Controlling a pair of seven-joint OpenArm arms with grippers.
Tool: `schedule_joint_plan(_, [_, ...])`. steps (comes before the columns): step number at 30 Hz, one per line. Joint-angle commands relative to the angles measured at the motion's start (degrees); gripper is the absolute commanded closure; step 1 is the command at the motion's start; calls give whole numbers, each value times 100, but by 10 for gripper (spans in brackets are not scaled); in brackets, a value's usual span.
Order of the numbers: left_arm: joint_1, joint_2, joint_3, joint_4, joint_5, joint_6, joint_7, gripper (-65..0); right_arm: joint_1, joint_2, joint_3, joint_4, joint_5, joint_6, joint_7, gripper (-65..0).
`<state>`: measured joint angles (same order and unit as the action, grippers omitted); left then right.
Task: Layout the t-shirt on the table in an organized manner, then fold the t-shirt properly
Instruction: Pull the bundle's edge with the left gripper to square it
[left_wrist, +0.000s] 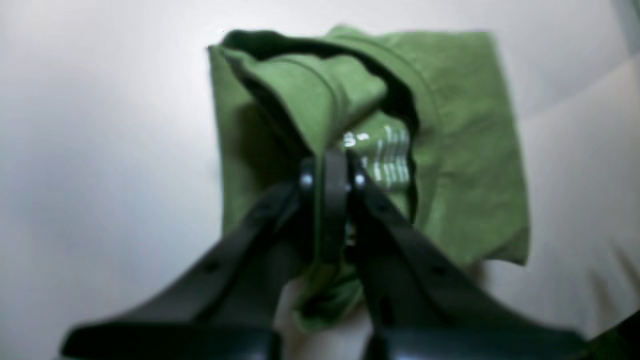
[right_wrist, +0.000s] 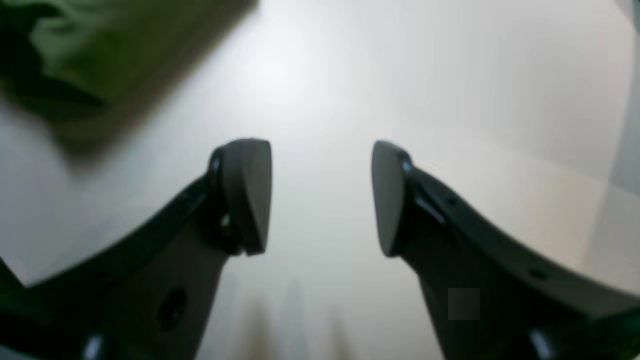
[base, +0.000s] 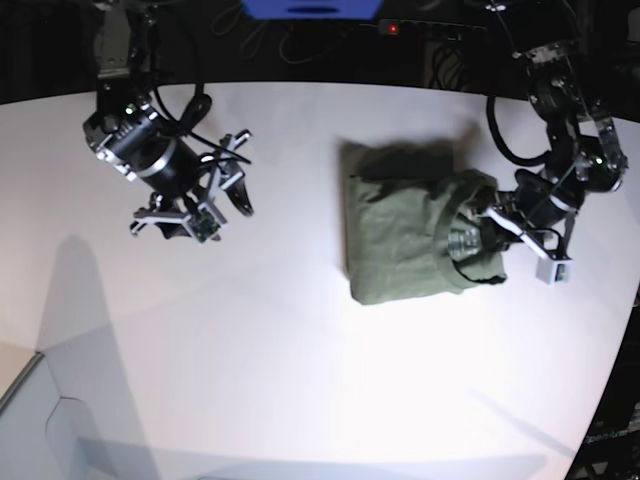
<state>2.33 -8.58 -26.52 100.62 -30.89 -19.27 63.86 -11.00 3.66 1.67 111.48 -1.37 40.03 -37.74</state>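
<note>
The left gripper (left_wrist: 327, 172) is clamped on the shirt's (left_wrist: 465, 150) collar edge, lifting it above the folded bundle on the table (base: 300, 380). Farther off, the right gripper (right_wrist: 320, 197) hangs with jaws apart and empty. A one-sided pull could drag the bundle undone.

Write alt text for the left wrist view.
The left tool is shut on a lifted fold of the green t-shirt near its neck opening, the pale label print showing. The rest lies folded on the white table.

Base looks down overhead; wrist views sit close, sharing the t-shirt (base: 410, 235).
</note>
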Motion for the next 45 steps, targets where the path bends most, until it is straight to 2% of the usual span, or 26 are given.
schedule_joint_plan(1, [-97,-96,11,-71,-97,-3,-183,-3,85,8,4,83,53,-3,147,-324])
schedule_joint_plan(6, [-123,-298,11,-976,-106,-38,-693,-3,59,8,-22,83,53,-3,147,-324])
schedule_joint_plan(13, [-272,-404,19,-1899,-106,-47,-1159,-9,59,25,-22,83,53,-3,138,-324])
schedule_joint_plan(20, [-606,-685,19,-2673,-176,-65,-1142,-16,50,34,-5,83,44,-3,121,-324])
schedule_joint_plan(22, [-589,-676,11,-2541,-185,-65,-1142,-62,50,43,4,83,44,-3,121,-324])
schedule_joint_plan(28, [-448,-650,11,-1759,-185,-65,-1133,-325,50,43,4,83,36,-3,121,-324])
schedule_joint_plan(33, [-422,-650,11,-1372,-185,-56,-1133,-345,50,43,-5,83,36,-3,121,-324])
schedule_joint_plan(38, [-475,-703,-104,-1688,-168,-29,-1159,-359,50,43,-22,83,36,-3,121,-324])
schedule_joint_plan(45, [-756,-703,-367,-2312,-141,-56,-1150,-530,76,43,-31,74,36,-3,130,-324])
